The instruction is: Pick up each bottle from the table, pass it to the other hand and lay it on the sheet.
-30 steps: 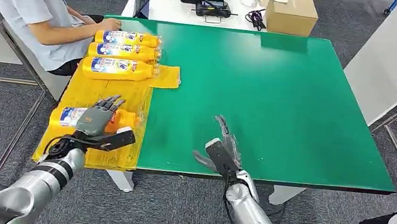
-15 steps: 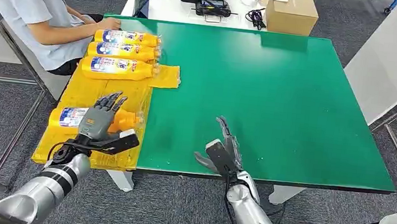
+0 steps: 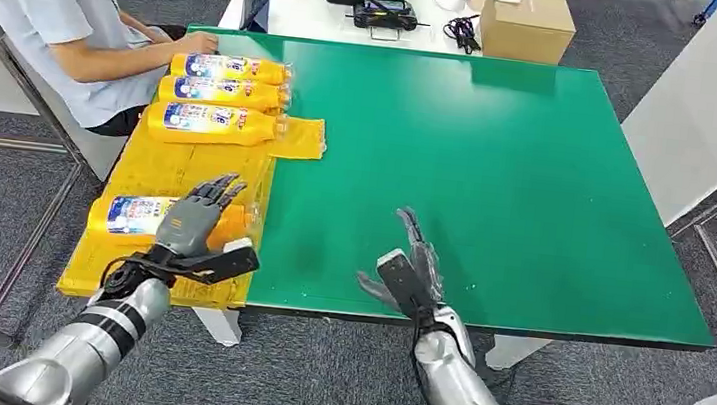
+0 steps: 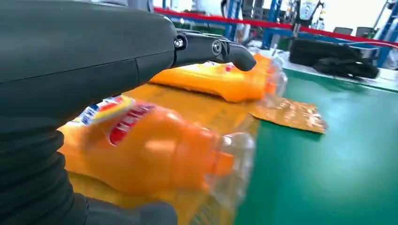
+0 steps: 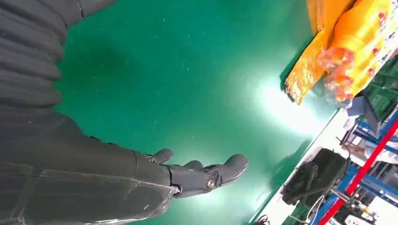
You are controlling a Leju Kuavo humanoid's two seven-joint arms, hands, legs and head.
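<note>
The left hand [image 3: 193, 227] is spread wide and holds nothing, just above an orange plastic bottle [image 3: 147, 216] lying on the yellow sheet [image 3: 183, 164]. Three more orange bottles [image 3: 215, 95] lie at the sheet's far end. The right hand [image 3: 411, 271] is spread wide too, over the green table [image 3: 498, 177] beside the sheet.

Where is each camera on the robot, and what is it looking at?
Head view: high on the robot, looking forward and down at the green table; both silver arms, the left hand and the right hand show.
Left wrist view: behind the left hand, looking across a lying bottle on the yellow sheet.
Right wrist view: behind the right hand, looking over bare green table.
Shared: all show the table, sheet and orange bottles.
</note>
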